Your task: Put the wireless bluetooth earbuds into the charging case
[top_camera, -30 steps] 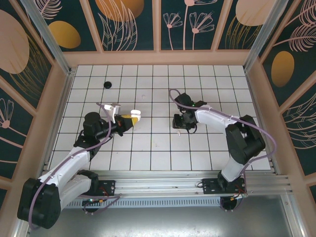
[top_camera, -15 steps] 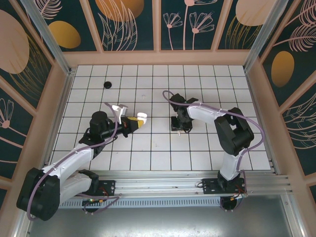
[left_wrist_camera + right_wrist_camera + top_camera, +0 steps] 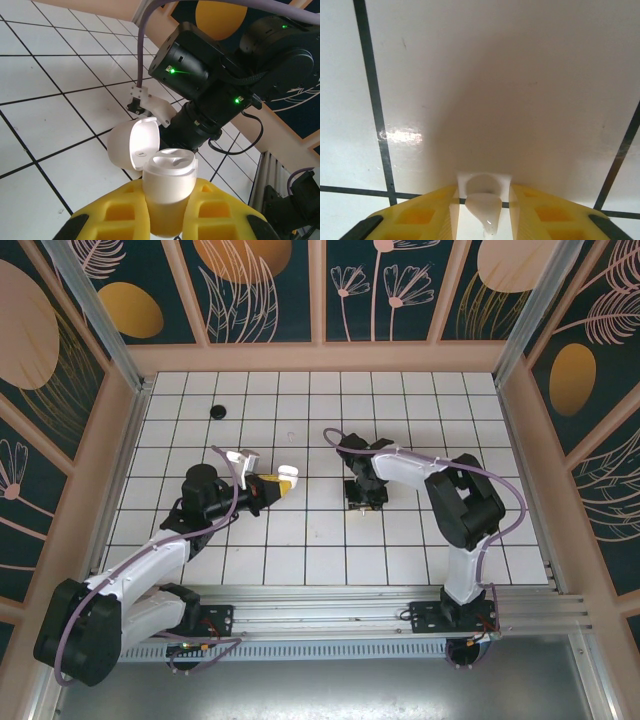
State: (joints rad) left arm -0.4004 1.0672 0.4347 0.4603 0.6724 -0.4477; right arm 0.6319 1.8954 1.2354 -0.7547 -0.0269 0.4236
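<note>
My left gripper [image 3: 283, 481] [image 3: 169, 212] is shut on the white charging case [image 3: 287, 476] [image 3: 168, 186], held upright between the yellow fingers [image 3: 226, 210]. Its round lid [image 3: 133, 148] is flipped open to the left, and the moulded recesses on top show no earbud. My right gripper [image 3: 362, 502] [image 3: 484, 207] points straight down just above the tile. It is closing on one small white teardrop-shaped earbud [image 3: 485, 211]. No black comma-shaped earbuds are in view.
A black round puck [image 3: 217, 411] lies on the tiled floor at the far left. A tiny pale speck [image 3: 290, 433] sits on a tile beyond the case. The right arm's black body [image 3: 220, 70] looms just past the case. Wooden walls [image 3: 128, 440] ring the tiles.
My left gripper has carried the open case a little to the right. The right arm has swung its wrist leftward and folded in, with its gripper staying low over the same tile.
</note>
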